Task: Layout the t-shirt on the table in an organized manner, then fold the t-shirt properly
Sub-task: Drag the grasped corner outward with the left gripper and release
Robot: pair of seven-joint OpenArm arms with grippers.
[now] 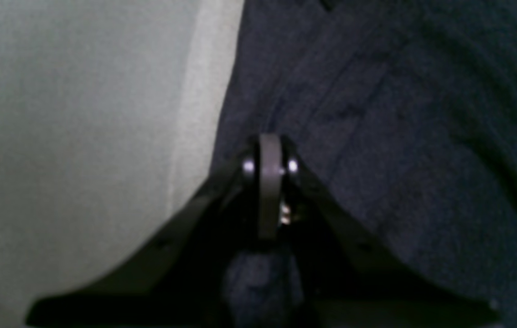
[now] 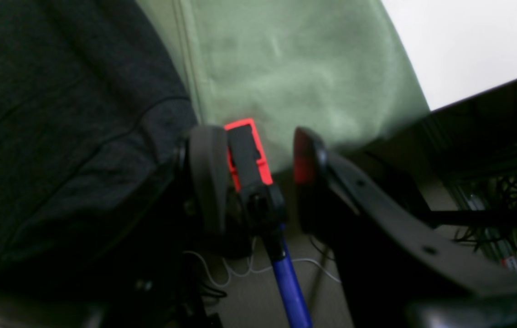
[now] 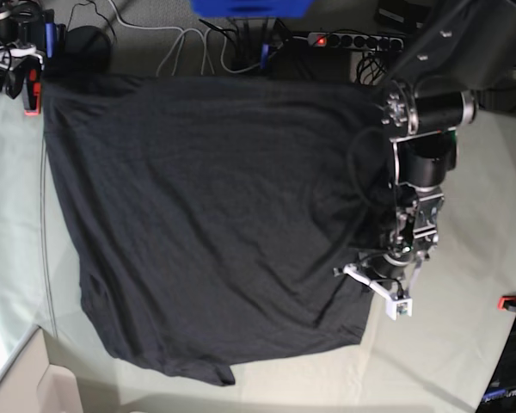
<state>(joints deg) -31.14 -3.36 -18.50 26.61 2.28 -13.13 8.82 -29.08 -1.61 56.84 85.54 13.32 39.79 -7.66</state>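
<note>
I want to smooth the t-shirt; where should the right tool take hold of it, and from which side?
Probably the corner by the red clamp, where the t-shirt ends at the table edge. The right tool hangs open just beside it, so it could come in sideways over the hem, which lies flat and free.

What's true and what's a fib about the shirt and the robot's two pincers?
1. The t-shirt is dark. True.
2. The right pincer is squeezed shut. False: it is open, with nothing in it.
3. The left pincer is shut at the shirt's edge. True; dark cloth shows between its fingers.
4. The t-shirt is folded into a small square. False: it lies spread out on the table.
</note>
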